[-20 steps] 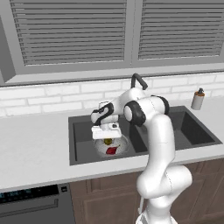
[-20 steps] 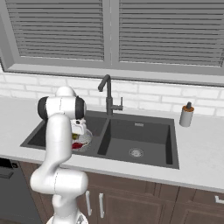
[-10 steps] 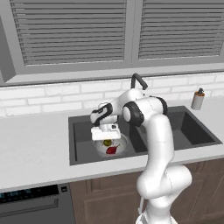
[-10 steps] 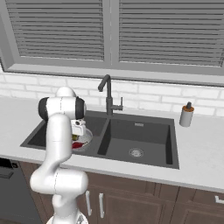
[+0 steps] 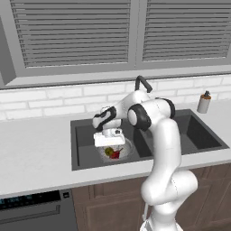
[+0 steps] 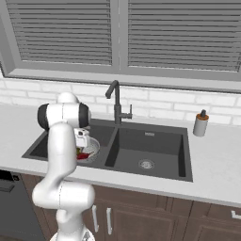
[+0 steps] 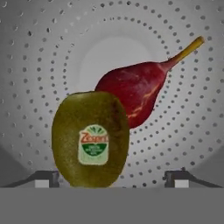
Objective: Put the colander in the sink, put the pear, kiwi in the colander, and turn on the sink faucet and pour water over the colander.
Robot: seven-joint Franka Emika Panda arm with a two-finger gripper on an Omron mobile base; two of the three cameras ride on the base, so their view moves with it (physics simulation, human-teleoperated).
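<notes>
You see one kiwi (image 7: 91, 139), one pear (image 7: 131, 91), centre frame in colander (image 7: 39, 52); gripper (image 7: 111, 178) jaws apart, clear of kiwi

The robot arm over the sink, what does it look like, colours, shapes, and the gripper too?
The arm is glossy white with rounded, tube-like links and dark grey bands at the joints. It rises from a bulbous white base segment. The hand is a white block with a dark wrist, and the gripper ends in two small dark fingertips with pale pads. No cables or markings are visible.
</notes>
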